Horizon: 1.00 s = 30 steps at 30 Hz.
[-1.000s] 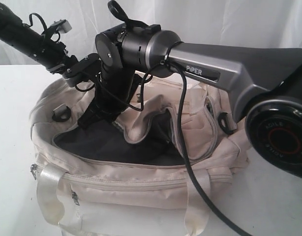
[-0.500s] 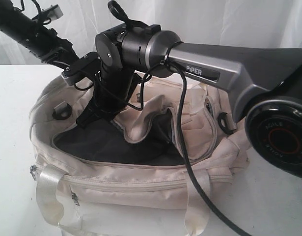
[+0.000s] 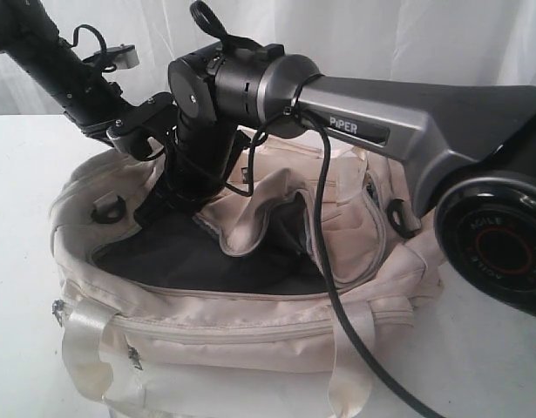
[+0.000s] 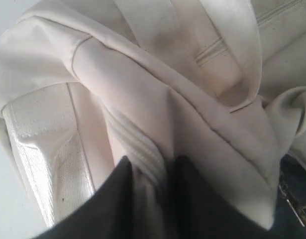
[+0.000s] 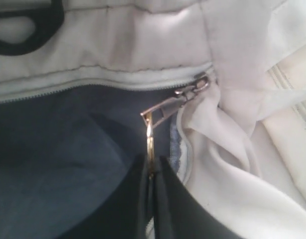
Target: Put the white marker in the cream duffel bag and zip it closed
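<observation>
Right gripper (image 5: pixel 152 169) is pinching the metal ring pull (image 5: pixel 149 134) of the cream duffel bag (image 3: pixel 250 335). The bag's mouth is gaping, dark lining showing. Left gripper (image 4: pixel 152 167) is closing on a ridge of bag fabric between its jaws, beside a shiny handle strap (image 4: pixel 43 149).

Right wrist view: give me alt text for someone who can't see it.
The right gripper is shut on the metal ring zipper pull of the cream duffel bag. The bag's main opening is unzipped, showing its dark lining.
</observation>
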Motion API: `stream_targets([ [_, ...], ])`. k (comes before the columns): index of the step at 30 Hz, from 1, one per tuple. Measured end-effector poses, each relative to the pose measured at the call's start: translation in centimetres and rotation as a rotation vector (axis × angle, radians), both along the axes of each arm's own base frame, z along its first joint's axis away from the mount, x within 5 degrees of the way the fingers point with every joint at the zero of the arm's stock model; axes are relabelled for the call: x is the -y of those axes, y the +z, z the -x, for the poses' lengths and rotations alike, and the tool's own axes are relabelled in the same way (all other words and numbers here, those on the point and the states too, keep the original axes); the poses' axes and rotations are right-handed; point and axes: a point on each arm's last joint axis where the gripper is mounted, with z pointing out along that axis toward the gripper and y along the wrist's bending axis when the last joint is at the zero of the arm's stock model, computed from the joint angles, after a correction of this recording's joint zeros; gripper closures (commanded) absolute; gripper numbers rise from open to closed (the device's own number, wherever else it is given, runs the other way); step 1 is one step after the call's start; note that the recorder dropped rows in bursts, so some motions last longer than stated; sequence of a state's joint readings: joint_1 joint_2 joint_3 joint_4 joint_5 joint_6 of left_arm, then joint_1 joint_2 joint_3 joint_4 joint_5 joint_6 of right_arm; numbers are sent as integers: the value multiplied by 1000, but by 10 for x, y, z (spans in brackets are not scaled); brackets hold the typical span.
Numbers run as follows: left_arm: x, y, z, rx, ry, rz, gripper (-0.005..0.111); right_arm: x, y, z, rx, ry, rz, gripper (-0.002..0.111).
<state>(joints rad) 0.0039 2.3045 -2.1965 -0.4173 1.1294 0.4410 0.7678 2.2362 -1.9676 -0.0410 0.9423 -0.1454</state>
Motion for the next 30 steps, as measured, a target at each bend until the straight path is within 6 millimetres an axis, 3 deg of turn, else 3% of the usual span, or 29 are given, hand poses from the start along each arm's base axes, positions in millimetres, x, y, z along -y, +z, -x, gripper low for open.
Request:
stream_targets([
  [6, 0, 0, 0, -5, 9, 2, 107, 0, 0, 0, -2, 0, 4, 108],
  [14, 1, 2, -7, 5, 167, 36, 107, 6, -4, 11, -114, 45, 76, 108],
  [23, 2, 2, -11, 32, 223, 50, 107, -7, -2, 25, -287, 57, -76, 108],
  [30, -1, 2, -14, 55, 266, 57, 107, -6, -1, 28, -326, 49, -81, 108],
])
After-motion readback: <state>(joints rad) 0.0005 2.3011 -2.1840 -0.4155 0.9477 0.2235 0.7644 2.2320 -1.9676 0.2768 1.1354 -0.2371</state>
